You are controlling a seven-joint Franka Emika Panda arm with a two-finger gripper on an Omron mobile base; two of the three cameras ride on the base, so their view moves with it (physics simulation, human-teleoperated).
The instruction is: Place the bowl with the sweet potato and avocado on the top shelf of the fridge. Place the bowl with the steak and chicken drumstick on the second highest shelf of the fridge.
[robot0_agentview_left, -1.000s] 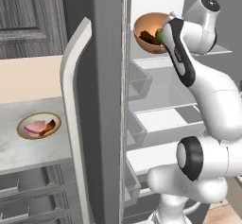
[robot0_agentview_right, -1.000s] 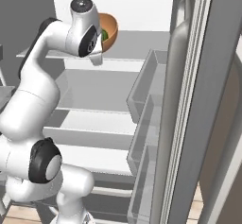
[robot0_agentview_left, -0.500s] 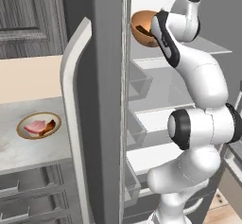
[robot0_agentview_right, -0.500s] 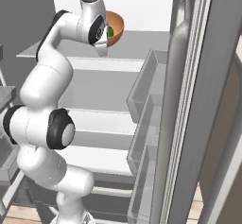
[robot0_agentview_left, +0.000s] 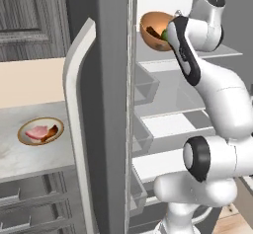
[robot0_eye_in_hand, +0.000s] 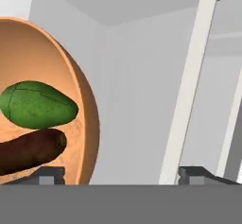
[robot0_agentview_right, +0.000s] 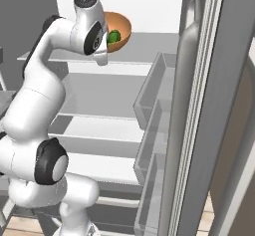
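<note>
Arm has drawn back slightly from the bowl over the last sec, orange bowl w/ green avocado and brown sweet potato [robot0_agentview_left: 154, 30] now at the top shelf [robot0_agentview_right: 149, 43], hand [robot0_eye_in_hand: 122, 173] spread wide beside it, apparently released; steak-and-drumstick bowl [robot0_agentview_left: 41, 131] waits on grey surface [robot0_agentview_left: 24, 156].

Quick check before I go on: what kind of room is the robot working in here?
A kitchen, by the look of it: an open fridge with shelves and door bins, a counter with drawers beside it, and food bowls, one orange bowl at the top shelf, another bowl on the counter.
</note>
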